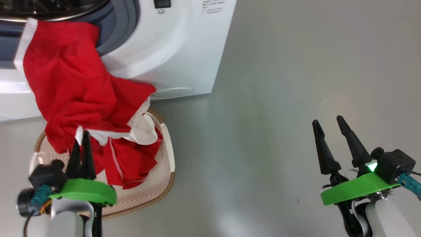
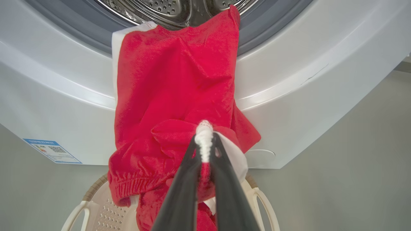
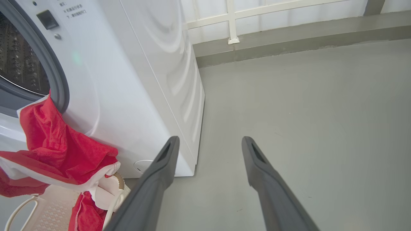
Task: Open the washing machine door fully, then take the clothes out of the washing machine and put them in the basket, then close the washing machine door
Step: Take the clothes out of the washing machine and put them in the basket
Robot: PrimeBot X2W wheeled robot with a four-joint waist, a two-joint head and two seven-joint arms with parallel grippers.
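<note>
Red fabric: the clothes (image 1: 75,79) look soft, light and limp. They drape and fold rather than hold a shape, and rough handling should not break them.
Where it lies: one red garment with white trim hangs from the lower edge of the washing machine (image 1: 184,49) mouth. It runs over the grey gasket (image 1: 123,19) and the white front, and its lower end reaches the basket (image 1: 169,144). More red and white cloth lies inside.
Basket: on the floor (image 1: 279,98), just in front of the machine.
Left gripper (image 1: 82,135): clamped on a bunched white hem at the garment's lower end, above the basket's machine-side part.
Grip point: a thick hem or gathered fold probably holds better than a single slippery layer. The top end may drag on the rubber lip as it comes free.
Right gripper (image 1: 327,119): fingers apart and empty, over bare floor, well apart from the machine's right front corner.
Writing: a blue label (image 2: 51,150) sits near the front's lower left corner, with a code square and print too small to read. Small dark print (image 1: 212,8) high on the front is also unreadable. No brand name can be made out.
</note>
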